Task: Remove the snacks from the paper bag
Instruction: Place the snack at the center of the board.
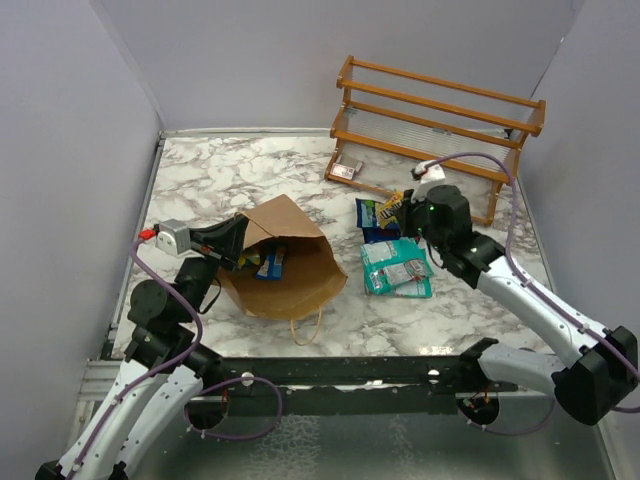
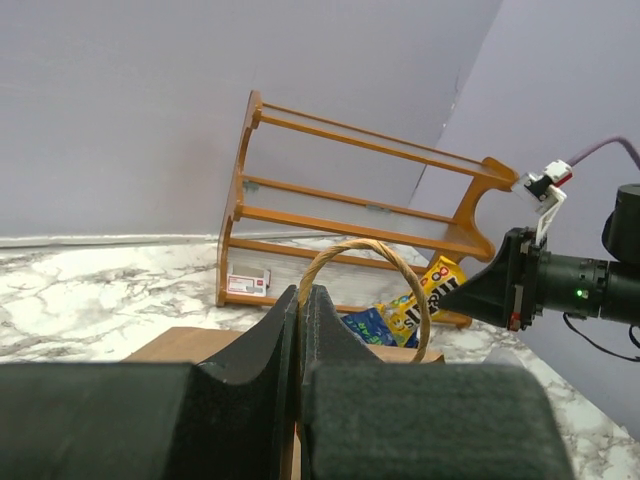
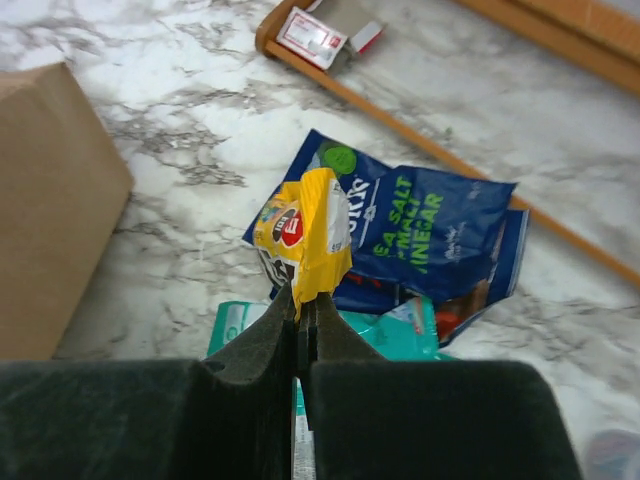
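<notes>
**Setting:** grey-veined white marble worktop [image 1: 250,165], with plain lilac-grey walls around it.

**Rack** [image 1: 440,120]: orange wood, slatted, at 1 o'clock on the worktop.

**Box** [image 1: 347,170]: small and pale with a reddish mark, at the rack's 8 o'clock foot.

**Bag** [image 1: 290,285]: brown paper, creased, at 9 o'clock of the worktop's centre, mouth open. The lower handle [image 1: 297,335] trails onto the marble at the bag's 6 o'clock.

**Inner packets** [image 1: 270,263]: blue and white, showing in the bag's mouth. Their number cannot be told.

**Left gripper** [image 1: 237,245]: at the bag's 10 o'clock edge. The jaws are together, clamped on the bag's upper rim at the foot of the upper handle [image 2: 365,242]. In the wrist view that handle arches up above the jaws.

**Blue packet** [image 1: 372,215]: flat on the worktop at 3 o'clock of the bag and apart from it, with green lettering.

**Teal packets** [image 1: 395,268]: at the blue packet's 6 o'clock, touching it.

**Yellow packet** [image 1: 390,205]: outside the bag, at the blue packet's 3 o'clock edge. In the right wrist view it covers part of the blue packet.

**Right gripper** [image 1: 398,208]: the jaws are together, clamped on the yellow packet's lower edge.
</notes>
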Robot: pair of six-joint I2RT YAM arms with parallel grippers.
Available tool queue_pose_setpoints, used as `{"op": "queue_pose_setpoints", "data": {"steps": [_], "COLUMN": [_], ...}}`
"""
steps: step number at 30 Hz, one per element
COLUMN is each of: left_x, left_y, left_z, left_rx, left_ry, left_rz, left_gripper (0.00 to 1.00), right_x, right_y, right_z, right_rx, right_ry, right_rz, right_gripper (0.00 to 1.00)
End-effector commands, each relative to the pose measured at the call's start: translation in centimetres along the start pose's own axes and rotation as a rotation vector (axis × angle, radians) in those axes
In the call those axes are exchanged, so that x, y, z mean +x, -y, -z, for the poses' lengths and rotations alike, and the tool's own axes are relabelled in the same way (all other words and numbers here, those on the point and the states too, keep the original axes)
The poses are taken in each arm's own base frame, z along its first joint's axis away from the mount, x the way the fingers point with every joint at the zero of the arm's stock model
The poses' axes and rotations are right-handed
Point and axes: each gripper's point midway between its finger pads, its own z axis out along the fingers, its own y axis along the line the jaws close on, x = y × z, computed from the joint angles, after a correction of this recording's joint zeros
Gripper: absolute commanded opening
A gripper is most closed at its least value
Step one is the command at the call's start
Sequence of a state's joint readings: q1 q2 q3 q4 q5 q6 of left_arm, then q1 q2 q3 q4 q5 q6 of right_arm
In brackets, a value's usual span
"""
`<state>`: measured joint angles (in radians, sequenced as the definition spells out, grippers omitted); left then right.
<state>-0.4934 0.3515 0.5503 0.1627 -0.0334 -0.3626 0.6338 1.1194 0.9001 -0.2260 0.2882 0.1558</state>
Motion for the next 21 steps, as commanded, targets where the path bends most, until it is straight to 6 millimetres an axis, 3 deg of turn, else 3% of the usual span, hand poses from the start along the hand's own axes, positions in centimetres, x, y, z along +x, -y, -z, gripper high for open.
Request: {"op": "queue_pose_setpoints", "data": {"steps": [1, 6, 9, 13, 18, 21], "left_x": [-1.7, -1.6, -1.5, -1.6, -1.4, -1.1], "left_y": [0.3, 0.4, 0.4, 0.6, 1.1, 2.3], "left_z": [0.1, 0.0, 0.0, 0.0, -0.3, -0.5], "left_rx": [0.001, 0.008, 0.012, 0.017, 0.045, 0.113], "left_ry": [0.049, 0.041, 0.040, 0.042, 0.030, 0.011], "left_rz": [-0.007, -0.013, -0.011, -0.015, -0.007, -0.017], "left_gripper": [0.00, 0.00, 0.00, 0.00, 0.00, 0.00], "right_x": [1.7, 4.4, 6.4, 8.8, 12.0, 14.2], "right_y": [-0.1, 7.2, 9.6, 9.9, 12.0, 12.6], "right_z": [0.8, 1.5, 1.8, 1.3, 0.8, 0.2], "right_rx": [-0.207, 0.061, 0.104, 0.117, 0.240, 0.279], "right_ry": [-0.081, -0.094, -0.106, -0.116, -0.075, -0.095], "right_rz": [-0.348, -0.557, -0.670, -0.772, -0.820, -0.823], "right_gripper": [0.02, 0.02, 0.02, 0.02, 0.02, 0.16]}}
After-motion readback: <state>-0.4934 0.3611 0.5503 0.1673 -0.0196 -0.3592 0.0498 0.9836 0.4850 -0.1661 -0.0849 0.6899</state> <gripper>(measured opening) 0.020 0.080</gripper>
